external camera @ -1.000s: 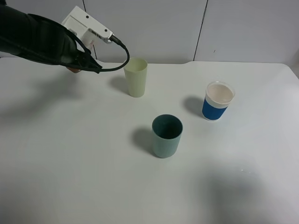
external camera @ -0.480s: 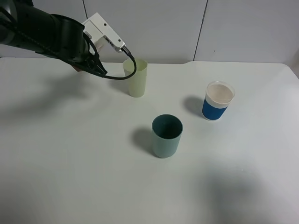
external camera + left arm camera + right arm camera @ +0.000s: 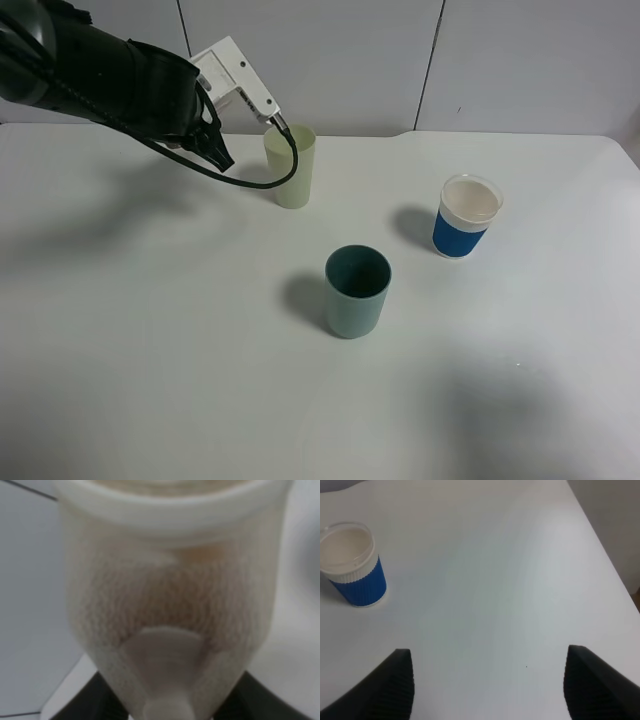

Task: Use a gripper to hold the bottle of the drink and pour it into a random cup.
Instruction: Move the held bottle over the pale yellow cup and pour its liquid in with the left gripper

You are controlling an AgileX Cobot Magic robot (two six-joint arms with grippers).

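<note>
The bottle (image 3: 170, 595) fills the left wrist view, clear plastic with a thick white rim, and my left gripper (image 3: 167, 702) is shut on it with dark fingers (image 3: 82, 702) at both sides. The drink shows only as a faint brownish tint (image 3: 200, 555) behind cloudy plastic. In the high view the black left arm (image 3: 130, 80) hangs just left of the pale yellow-green cup (image 3: 290, 165), its white camera block (image 3: 235, 80) tipped toward the cup's rim; the bottle itself is hidden behind the arm there. My right gripper (image 3: 490, 690) stands open over bare table.
A teal cup (image 3: 357, 291) stands in the middle of the white table (image 3: 150, 350). A blue cup with a white rim (image 3: 467, 215) stands to the right, also seen in the right wrist view (image 3: 352, 565). The table's far edge meets a grey wall.
The left arm has swung right and turned, bringing its white camera block from well left of the yellow-green cup to just beside its rim. The cups have not moved.
</note>
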